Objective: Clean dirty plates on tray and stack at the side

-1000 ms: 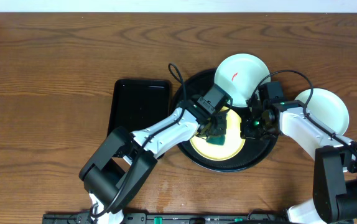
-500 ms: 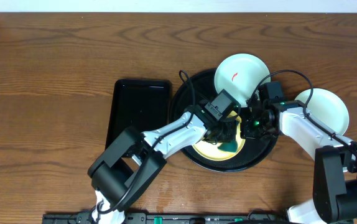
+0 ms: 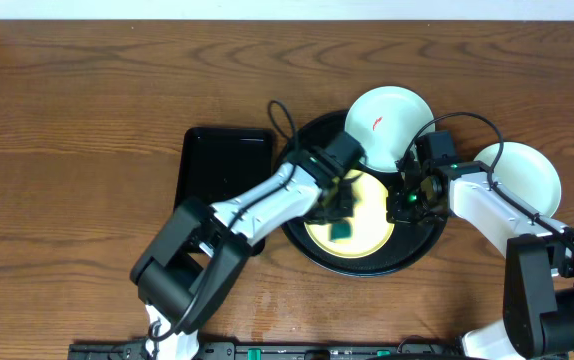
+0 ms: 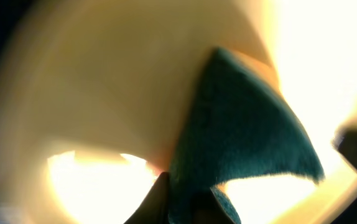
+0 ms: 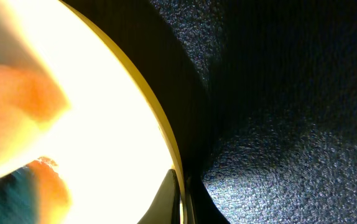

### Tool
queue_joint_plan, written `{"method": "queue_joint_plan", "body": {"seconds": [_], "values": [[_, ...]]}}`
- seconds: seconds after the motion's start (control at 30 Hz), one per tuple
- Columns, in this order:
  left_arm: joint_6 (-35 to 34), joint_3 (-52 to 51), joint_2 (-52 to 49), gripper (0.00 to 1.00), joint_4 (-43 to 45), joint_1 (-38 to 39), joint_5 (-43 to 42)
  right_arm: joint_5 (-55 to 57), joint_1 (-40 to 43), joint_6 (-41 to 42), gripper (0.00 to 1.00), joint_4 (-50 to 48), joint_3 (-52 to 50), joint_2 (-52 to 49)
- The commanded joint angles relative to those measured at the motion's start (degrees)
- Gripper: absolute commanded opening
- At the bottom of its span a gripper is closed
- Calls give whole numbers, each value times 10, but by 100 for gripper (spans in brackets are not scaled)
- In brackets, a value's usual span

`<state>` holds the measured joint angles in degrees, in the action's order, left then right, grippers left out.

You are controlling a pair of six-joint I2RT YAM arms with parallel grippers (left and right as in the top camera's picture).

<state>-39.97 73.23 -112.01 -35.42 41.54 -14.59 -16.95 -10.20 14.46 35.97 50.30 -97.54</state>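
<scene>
The pale yellow plate [image 3: 372, 232] lies in the round black tray [image 3: 415, 252]. My left gripper [image 3: 339, 205] is shut on a dark green cloth [image 3: 341, 230] and presses it on the yellow plate; the cloth covers the lower middle of the left wrist view [image 4: 241, 143] against the plate [image 4: 104, 93]. My right gripper [image 3: 404, 205] is shut on the yellow plate's right rim [image 5: 160, 124], over the tray floor [image 5: 290, 124]. A pale plate with a red smear [image 3: 387, 118] rests on the tray's far rim. Another pale plate [image 3: 522, 178] lies on the wood tabletop [image 3: 87, 120] at the right.
A smaller rectangular black tray [image 3: 217, 170] lies left of the round tray, partly under my left arm. The right arm's cable loops over the tray's right rim.
My left gripper with the cloth has swept back and forth over the yellow plate, now to the left and nearer. The right gripper has kept its hold on the rim.
</scene>
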Motion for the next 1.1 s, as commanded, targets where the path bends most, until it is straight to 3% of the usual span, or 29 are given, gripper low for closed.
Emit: {"method": "queue_joint_plan", "body": {"seconds": [0.0, 0.23, 0.43, 0.73, 0.87, 1.07], "values": [[18, -24, -31, 7, -45, -30, 166, 47, 0, -4, 1, 3, -8, -22], [18, -11, -24, 7, -70, -33, 193, 47, 0, -4, 1, 3, -8, -22], [36, 4, 32, 8, -68, -33, 151, 47, 0, -4, 1, 5, -8, -22], [44, 5, 163, 23, -62, -34, 105, 47, 0, -4, 1, 4, -8, -22], [59, 5, 221, 22, -85, -40, 105, 47, 0, -4, 1, 4, -8, -22], [77, 4, 271, 11, -186, -108, 159, 47, 0, -4, 1, 0, -8, -22]]}}
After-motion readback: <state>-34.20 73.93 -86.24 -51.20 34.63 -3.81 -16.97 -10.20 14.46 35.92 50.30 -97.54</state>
